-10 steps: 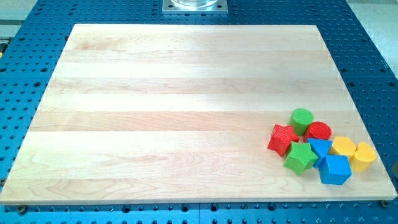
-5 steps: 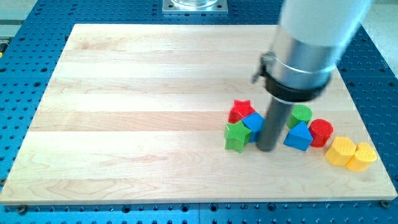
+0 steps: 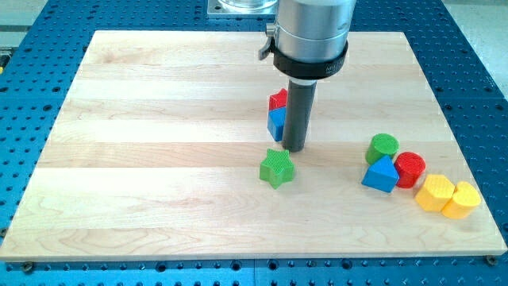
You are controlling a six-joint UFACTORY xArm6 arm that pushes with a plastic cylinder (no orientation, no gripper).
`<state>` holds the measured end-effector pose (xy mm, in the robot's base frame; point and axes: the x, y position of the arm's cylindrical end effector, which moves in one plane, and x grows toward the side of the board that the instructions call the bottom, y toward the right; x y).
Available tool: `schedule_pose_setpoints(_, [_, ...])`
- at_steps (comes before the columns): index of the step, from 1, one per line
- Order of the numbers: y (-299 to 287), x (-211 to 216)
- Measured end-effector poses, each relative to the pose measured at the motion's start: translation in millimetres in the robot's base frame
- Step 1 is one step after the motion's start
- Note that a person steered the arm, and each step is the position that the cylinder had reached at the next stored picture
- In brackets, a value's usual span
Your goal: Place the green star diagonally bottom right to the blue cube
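Observation:
The green star (image 3: pixel 277 168) lies on the wooden board (image 3: pixel 159 119), a little below the middle. The blue cube (image 3: pixel 277 124) sits above it, partly hidden behind my rod. A red star (image 3: pixel 278 99) touches the blue cube's top side. My tip (image 3: pixel 295 148) stands just right of the blue cube and just above and right of the green star, with a small gap to the star.
At the view's right a green cylinder (image 3: pixel 384 146), a blue triangular block (image 3: pixel 381 175) and a red cylinder (image 3: pixel 410 168) sit together. Two yellow blocks (image 3: pixel 436 193) (image 3: pixel 463 199) lie near the board's bottom right corner.
My rod has moved up and left. The blue cube and red star went up with it. The green star has shifted slightly left and now lies apart, below the cube.

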<state>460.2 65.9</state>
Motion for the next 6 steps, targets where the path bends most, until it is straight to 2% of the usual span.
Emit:
schedule_pose_setpoints(1, [22,-37])
schedule_pose_setpoints(2, [-34,-39])
schedule_pose_setpoints(3, [-61,-54])
schedule_pose_setpoints(4, [-37,-71])
schedule_pose_setpoints(5, [22,-60])
schedule_pose_setpoints(6, [10,38])
